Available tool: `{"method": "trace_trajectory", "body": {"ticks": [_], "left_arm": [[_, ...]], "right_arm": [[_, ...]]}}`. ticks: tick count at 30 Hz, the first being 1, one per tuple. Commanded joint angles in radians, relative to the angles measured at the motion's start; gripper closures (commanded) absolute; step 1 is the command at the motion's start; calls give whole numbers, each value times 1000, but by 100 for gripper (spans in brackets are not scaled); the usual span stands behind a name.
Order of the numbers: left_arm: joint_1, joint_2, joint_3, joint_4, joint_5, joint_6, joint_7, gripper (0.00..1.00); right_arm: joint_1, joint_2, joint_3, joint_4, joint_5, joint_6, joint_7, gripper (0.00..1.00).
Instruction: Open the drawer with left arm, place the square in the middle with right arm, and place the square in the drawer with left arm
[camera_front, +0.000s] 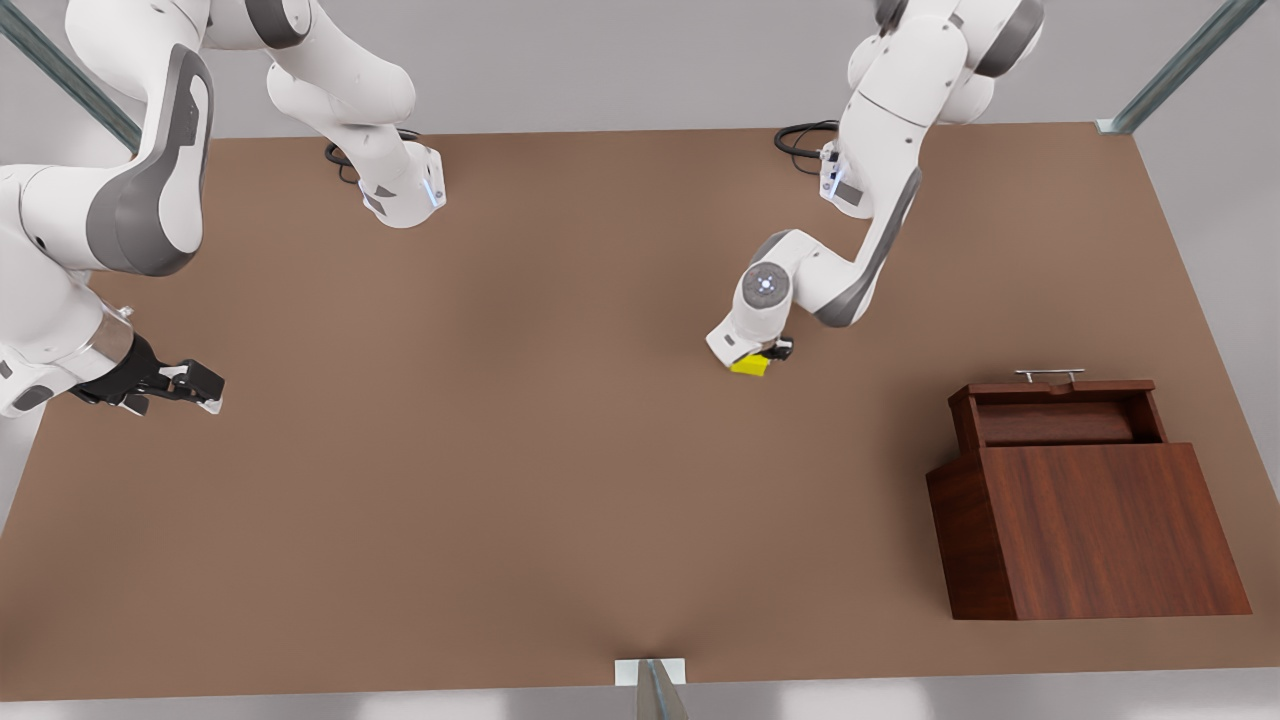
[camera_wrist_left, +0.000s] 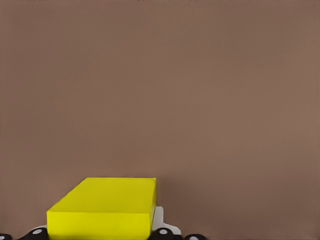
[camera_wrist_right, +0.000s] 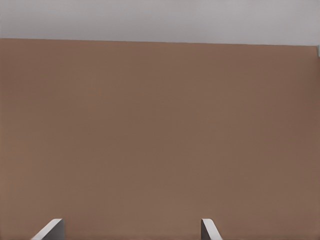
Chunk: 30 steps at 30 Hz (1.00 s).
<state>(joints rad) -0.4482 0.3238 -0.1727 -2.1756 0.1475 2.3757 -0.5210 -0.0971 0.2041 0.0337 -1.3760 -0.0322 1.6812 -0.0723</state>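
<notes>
Yellow marks the square (camera_front: 750, 366), which in the front view sits on the middle of the table (camera_front: 520, 480), well apart from every edge, directly under the left gripper (camera_front: 768, 355) that has it between its fingers. The drawer (camera_front: 1058, 412) stands pulled out of the cabinet (camera_front: 1090, 525) near the table's edge on the front view's right, its silver handle (camera_front: 1049, 374) facing the far edge. The right gripper (camera_front: 190, 385) waits beside the table's edge on the front view's left, fingers spread and empty.

From the left wrist view the square (camera_wrist_left: 102, 207) looks broader than tall, a flat block whose long side seems to run roughly crosswise to the camera, top face level. Whether the pads press it firmly I cannot tell, though the fingers look pinched around it.

The right wrist view shows two pale fingertips (camera_wrist_right: 49, 229) set wide apart over bare table.

My guess at the risks: a shallow or off-centre pinch could let the block twist or slip during the lift, and carrying it too low could knock it against the drawer's front wall or handle.
</notes>
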Motion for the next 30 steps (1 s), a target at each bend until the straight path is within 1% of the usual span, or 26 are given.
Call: {"method": "trace_trajectory", "body": {"ticks": [1,9,11,13,15,17,21,24,28,30], "left_arm": [[0,-5,4,2,-16,-4,1,28],[2,-91,35,34,-17,-98,4,26],[2,-117,48,63,-26,-167,22,26],[3,-118,51,132,-32,-266,22,26],[3,-124,87,172,-57,-325,64,26],[3,-146,139,192,-65,-374,136,26],[2,-183,323,192,-75,-403,323,26],[2,-201,420,194,-78,-414,432,26],[2,-203,564,211,-92,-438,608,26],[8,-170,622,243,-92,-428,679,26]], "right_arm": [[0,0,0,0,0,0,-1,0],[0,0,0,0,0,0,0,0],[0,0,0,0,0,0,0,0],[0,0,0,0,0,0,0,0],[0,0,0,0,0,0,0,0],[0,0,0,0,0,0,0,0],[0,0,0,0,0,0,0,0],[0,0,0,0,0,0,0,0],[0,0,0,0,0,0,0,0],[0,0,0,0,0,0,0,0]]}}
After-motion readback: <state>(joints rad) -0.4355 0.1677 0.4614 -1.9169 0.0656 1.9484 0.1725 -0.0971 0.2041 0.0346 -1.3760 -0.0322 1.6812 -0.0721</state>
